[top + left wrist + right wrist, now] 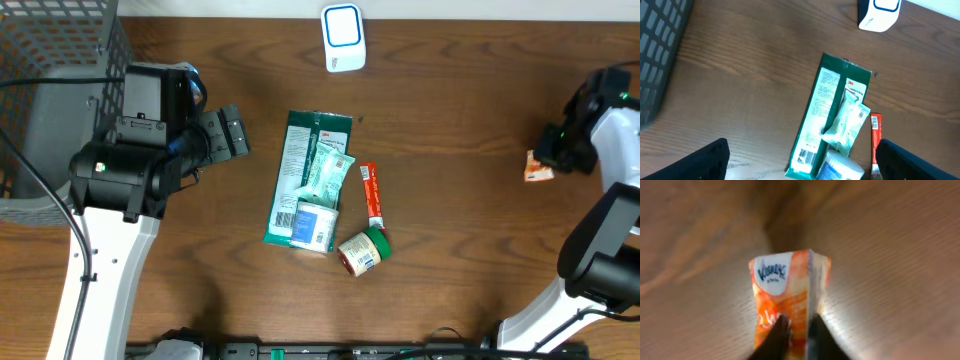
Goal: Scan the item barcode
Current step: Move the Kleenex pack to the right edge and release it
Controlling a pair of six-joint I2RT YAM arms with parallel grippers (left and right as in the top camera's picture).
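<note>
At the right edge of the tabletop [450, 120] you have the orange tissue pack [540, 166], well apart from everything else and right against the right tool [556, 152]. From the right wrist you see that tool's two dark fingertips [777, 335] nearly together over the pack's lower edge, with only a thin gap between them. They actually pinch it rather than merely rest against it. The white-and-blue scanner [343, 38] stands at the far edge, near the middle and far from the pack. Your left tool [236, 133] is spread wide and holds nothing. It hangs just left of the central heap, where a pale sachet [330, 170] lies on a long green packet [300, 165], with a red tube [371, 193] beside it and a green-capped jar [362, 252] on its side at the near end. A mesh basket [50, 60] sits at the far left corner.
</note>
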